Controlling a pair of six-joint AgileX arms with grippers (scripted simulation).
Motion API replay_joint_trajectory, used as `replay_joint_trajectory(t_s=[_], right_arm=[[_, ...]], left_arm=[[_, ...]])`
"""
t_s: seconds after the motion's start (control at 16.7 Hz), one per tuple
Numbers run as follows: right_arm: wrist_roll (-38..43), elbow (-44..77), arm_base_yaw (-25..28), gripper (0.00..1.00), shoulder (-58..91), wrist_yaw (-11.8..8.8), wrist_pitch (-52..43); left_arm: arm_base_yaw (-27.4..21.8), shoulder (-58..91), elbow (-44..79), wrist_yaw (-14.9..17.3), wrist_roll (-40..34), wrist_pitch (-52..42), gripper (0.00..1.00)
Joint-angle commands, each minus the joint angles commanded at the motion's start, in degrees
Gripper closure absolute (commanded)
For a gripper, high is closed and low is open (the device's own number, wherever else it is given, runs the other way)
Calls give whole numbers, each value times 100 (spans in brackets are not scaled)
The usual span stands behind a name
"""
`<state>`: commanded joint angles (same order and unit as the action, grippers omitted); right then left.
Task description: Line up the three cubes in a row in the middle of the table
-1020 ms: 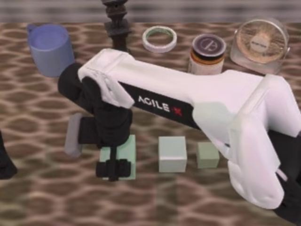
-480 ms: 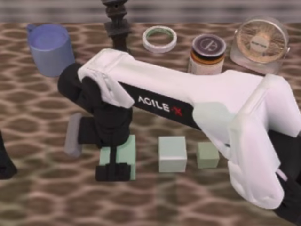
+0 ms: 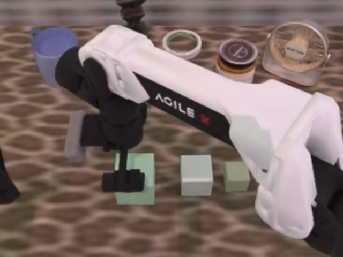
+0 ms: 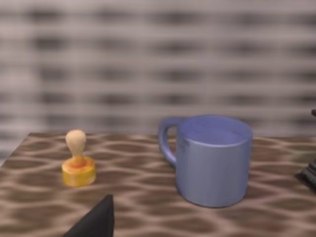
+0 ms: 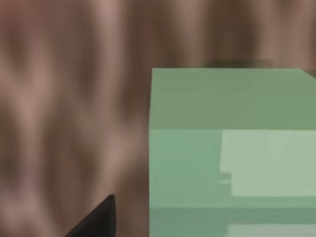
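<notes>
Three cubes stand in a row on the brown net-patterned table [image 3: 43, 225]: the largest mint-green cube [image 3: 143, 165] at the left, the medium whitish pale-green cube [image 3: 196, 175] in the middle, the small sage-green cube [image 3: 237, 176] at the right. My right arm reaches across from the right. Its gripper [image 3: 123, 181] hangs open above the mint-green cube's left part, apart from it. In the right wrist view the mint-green cube [image 5: 232, 148] lies beside one dark fingertip [image 5: 101, 217]. My left arm is parked at the left edge [image 3: 4, 184], with one fingertip [image 4: 96, 222] showing.
Along the far edge stand a blue mug [image 3: 51, 47] [image 4: 212, 160], a dark stand [image 3: 131, 13], a tape ring [image 3: 182, 44], a dark-lidded jar [image 3: 237, 60] and a round clear container [image 3: 297, 49]. A yellow wooden stamp [image 4: 78, 165] stands near the mug.
My right gripper has let go of the mint-green cube and risen off it, and the arm has swung toward the far left. The cube stays on the table.
</notes>
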<state>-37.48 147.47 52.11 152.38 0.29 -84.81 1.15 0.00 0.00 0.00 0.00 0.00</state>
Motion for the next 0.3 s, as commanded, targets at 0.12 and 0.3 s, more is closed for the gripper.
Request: replay_joint_trajectory(t_s=[0.12, 0.3], right_arm=[[3, 473, 4, 0, 61, 3, -406], [6, 734, 5, 0, 90, 8, -658]], left_arm=[[0, 0, 0, 0, 0, 0, 0], [0, 0, 0, 0, 0, 0, 0]])
